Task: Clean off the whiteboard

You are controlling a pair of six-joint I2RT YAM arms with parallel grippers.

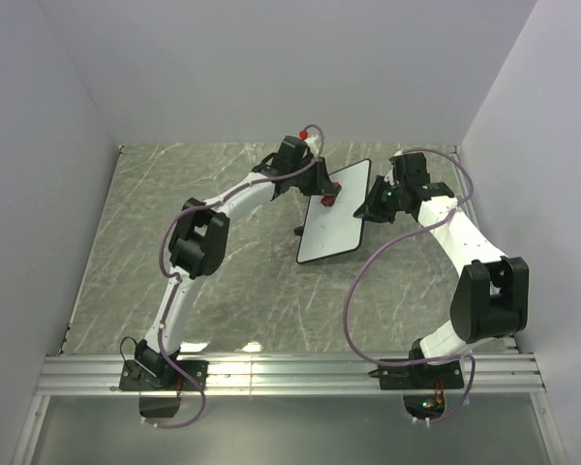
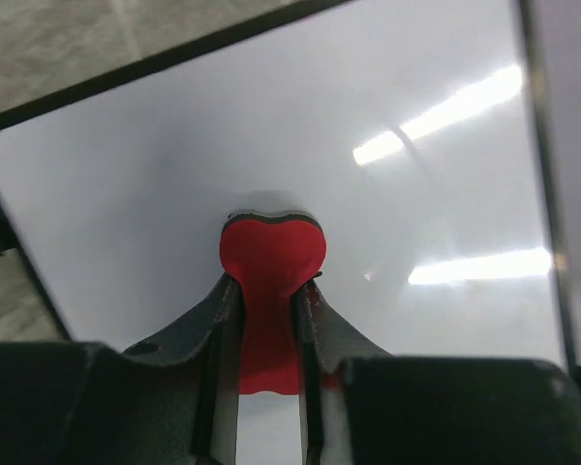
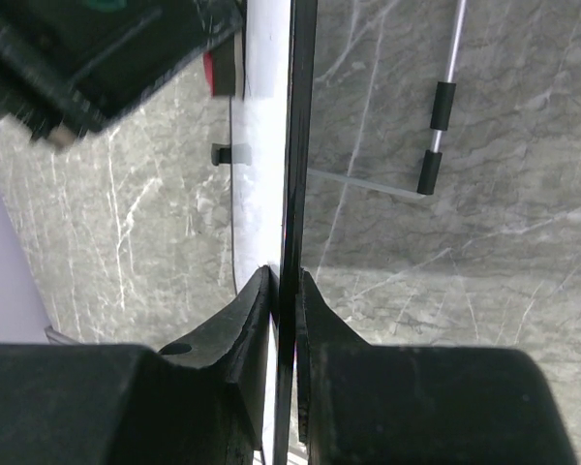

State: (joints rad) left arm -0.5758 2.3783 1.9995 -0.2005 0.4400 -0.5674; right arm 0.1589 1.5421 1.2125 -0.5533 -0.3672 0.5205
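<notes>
Pressure matters: left gripper [image 2: 268, 295] jaws are clamped on the red eraser [image 2: 272, 254], its dark pad facing the whiteboard [image 2: 174, 165] just beyond their tips. Right gripper [image 3: 284, 291] jaws pinch the whiteboard's rim between them; brace firmly and keep strokes flat.

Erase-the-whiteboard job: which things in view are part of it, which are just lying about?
In the job:
whiteboard, edge clamped in the right pincer
red eraser, held by the left pincer against the board

Just there:
marble-pattern table
aluminium rail
small red blob by the left wrist, too small to identify
</notes>
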